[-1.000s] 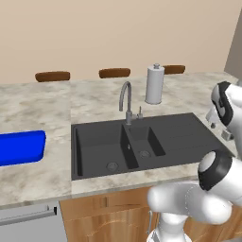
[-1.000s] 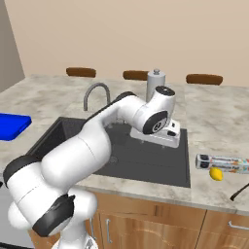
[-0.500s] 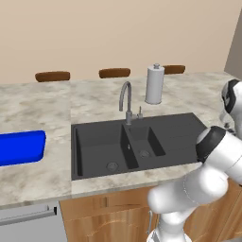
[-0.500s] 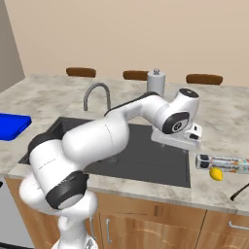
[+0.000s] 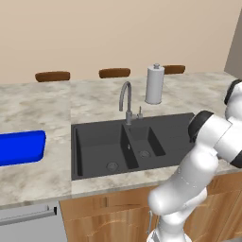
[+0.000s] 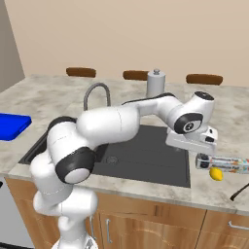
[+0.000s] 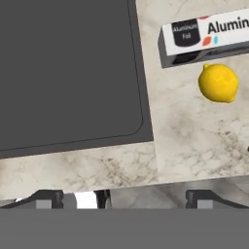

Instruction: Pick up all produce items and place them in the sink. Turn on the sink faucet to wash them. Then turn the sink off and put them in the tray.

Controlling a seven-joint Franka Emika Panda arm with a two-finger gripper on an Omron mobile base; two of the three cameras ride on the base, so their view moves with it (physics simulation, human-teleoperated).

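Gripper (image 6: 206, 156) and forearm had swung rightward over the last second, from above the sink's right half to the counter just past the basin's right rim, so we were now closing on the fruit rather than hovering over the basin. We could not tell from any view how far apart the fingers stood; in the hand view only two dark stubs showed at the bottom, set well apart, which hinted at an open stance without proving it. Going left to right, the blue tray (image 5: 19, 147) lay at the far left of the counter, the black double-basin sink (image 5: 101, 130) sat empty with the grey gooseneck faucet (image 5: 126, 101) behind it and no water visible, and the white paper-towel roll (image 5: 154, 84) stood beyond. Right of the sink, the lemon (image 6: 216, 173) rested on the marble counter (image 7: 194, 141), touching or just beside the aluminium foil box (image 7: 209, 36). We judged the first pick not yet made, with the hand needing to shift further toward the lemon.
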